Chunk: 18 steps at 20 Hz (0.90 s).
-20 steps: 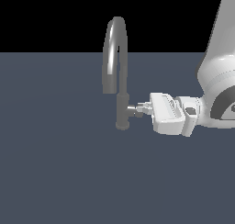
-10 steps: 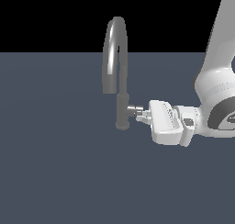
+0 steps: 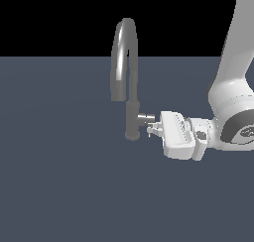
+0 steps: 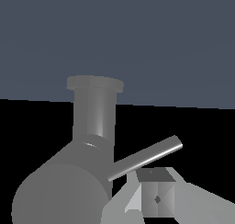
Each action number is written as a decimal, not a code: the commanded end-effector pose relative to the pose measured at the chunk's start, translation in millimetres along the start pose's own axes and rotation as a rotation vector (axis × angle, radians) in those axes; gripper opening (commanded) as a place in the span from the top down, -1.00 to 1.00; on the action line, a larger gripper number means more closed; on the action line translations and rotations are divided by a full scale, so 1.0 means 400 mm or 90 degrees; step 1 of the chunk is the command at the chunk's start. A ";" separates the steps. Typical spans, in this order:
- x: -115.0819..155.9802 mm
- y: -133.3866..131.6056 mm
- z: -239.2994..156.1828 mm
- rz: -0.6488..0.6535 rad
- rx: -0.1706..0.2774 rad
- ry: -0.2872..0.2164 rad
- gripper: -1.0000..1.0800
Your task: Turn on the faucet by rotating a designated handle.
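The faucet stands upright on the dark floor, its arched spout curving toward the exterior view's left. The handle is a short stub jutting from the column toward the exterior view's right. Its thin lever pin slants out from the stub in the wrist view. My gripper sits just right of and slightly below the stub, with the fingers together against the pin. One fingertip shows right beside the pin in the wrist view. The jaws look shut and hold nothing.
The flat dark grey floor spreads all around the faucet. My white arm comes down along the exterior view's right edge, with the hand lying roughly level.
My hand has moved lower and slightly toward the exterior view's left, tilting as it went. The fingertips now sit below the handle stub instead of level with it.
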<state>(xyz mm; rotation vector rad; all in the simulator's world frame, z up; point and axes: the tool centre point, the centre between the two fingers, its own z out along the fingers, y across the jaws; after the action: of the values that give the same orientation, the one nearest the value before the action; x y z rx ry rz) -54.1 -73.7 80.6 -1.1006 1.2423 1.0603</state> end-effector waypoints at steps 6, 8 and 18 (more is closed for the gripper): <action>0.024 -0.020 -0.007 -0.005 0.002 0.000 1.00; 0.042 -0.026 -0.006 0.000 0.002 0.001 1.00; 0.131 -0.055 -0.003 0.022 0.005 0.008 1.00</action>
<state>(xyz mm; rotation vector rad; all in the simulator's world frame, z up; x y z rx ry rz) -32.8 -81.8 53.8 -1.0946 1.2414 1.0742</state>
